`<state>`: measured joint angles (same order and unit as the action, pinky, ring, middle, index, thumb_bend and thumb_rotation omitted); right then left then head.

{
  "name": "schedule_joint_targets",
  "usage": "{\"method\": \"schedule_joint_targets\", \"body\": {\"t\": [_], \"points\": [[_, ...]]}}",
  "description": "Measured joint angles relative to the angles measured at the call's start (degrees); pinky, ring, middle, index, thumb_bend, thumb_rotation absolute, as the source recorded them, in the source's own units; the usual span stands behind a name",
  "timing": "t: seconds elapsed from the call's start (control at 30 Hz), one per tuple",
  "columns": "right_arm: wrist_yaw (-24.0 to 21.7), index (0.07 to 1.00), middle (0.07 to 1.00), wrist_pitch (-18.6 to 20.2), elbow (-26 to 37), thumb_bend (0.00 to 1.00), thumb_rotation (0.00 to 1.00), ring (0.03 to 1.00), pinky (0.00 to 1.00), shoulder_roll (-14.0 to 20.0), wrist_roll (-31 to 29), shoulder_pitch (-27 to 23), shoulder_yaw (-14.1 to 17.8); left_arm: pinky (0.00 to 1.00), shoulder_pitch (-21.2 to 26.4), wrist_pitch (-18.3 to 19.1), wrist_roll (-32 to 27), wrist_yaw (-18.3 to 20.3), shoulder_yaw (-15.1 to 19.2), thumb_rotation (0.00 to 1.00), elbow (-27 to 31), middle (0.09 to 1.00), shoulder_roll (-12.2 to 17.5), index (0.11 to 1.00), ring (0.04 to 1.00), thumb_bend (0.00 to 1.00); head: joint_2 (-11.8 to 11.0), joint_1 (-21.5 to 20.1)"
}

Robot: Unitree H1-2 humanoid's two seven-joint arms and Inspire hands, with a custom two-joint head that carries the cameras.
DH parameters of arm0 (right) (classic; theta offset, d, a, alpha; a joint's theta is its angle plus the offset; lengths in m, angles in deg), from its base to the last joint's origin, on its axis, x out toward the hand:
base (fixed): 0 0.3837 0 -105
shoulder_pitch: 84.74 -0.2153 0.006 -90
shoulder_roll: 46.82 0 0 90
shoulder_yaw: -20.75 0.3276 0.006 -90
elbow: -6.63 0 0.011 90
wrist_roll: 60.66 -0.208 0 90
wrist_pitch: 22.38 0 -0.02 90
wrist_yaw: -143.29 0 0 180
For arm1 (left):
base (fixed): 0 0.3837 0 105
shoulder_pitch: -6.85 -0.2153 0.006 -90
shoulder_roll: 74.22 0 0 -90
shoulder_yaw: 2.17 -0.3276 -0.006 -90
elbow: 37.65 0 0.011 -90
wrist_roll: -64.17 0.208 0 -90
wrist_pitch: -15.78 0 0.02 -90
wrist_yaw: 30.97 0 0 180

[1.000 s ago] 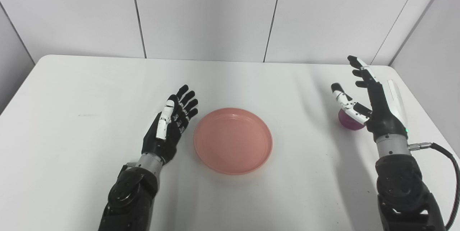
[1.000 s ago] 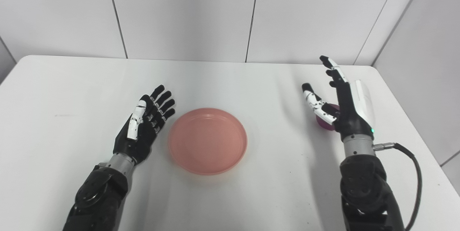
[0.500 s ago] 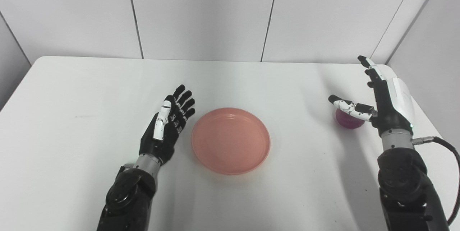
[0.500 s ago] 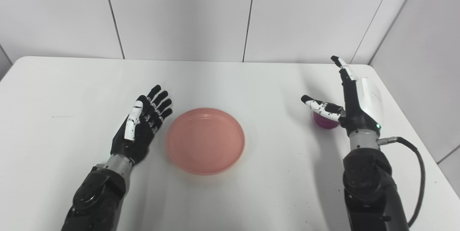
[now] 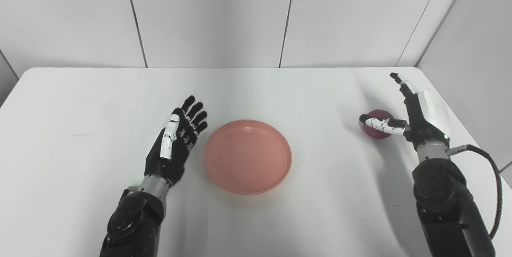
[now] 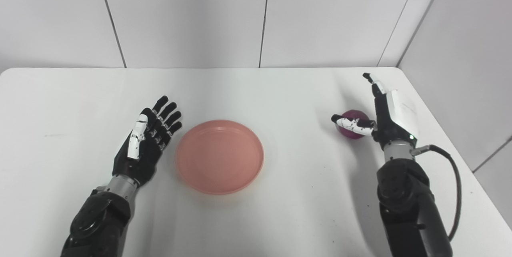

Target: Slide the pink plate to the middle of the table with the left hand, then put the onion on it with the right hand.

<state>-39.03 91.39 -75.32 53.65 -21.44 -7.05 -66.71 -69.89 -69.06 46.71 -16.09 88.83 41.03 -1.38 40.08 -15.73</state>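
Note:
The pink plate lies flat near the middle of the white table. My left hand is open, fingers straight, just left of the plate and apart from its rim. The purple onion sits on the table at the right. My right hand is open beside it, palm toward it, with the thumb across the onion's front and the fingers stretched up and away behind it. It also shows in the right eye view next to the onion.
The table's right edge runs close beside my right arm. A grey wall stands behind the table and at the right. A black cable loops off my right wrist.
The camera has turned right, shifting the whole scene left. My right hand has come down and closer around the onion, its thumb now lying across the onion. The plate and left hand have stayed put.

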Motion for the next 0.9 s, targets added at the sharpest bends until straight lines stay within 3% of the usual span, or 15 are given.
{"method": "schedule_joint_targets", "body": {"t": [0.9], "points": [[-1.3, 0.922, 0.917, 1.4, -10.3, 1.00, 0.37, 0.885, 0.78, 0.5, -2.7, -2.0, -1.0, 0.95, 0.2, 0.0, 0.1, 0.0, -0.2, 1.00, -0.2, 0.957, 0.6, 0.943, 0.949, 0.41, -0.1, -0.4]]}}
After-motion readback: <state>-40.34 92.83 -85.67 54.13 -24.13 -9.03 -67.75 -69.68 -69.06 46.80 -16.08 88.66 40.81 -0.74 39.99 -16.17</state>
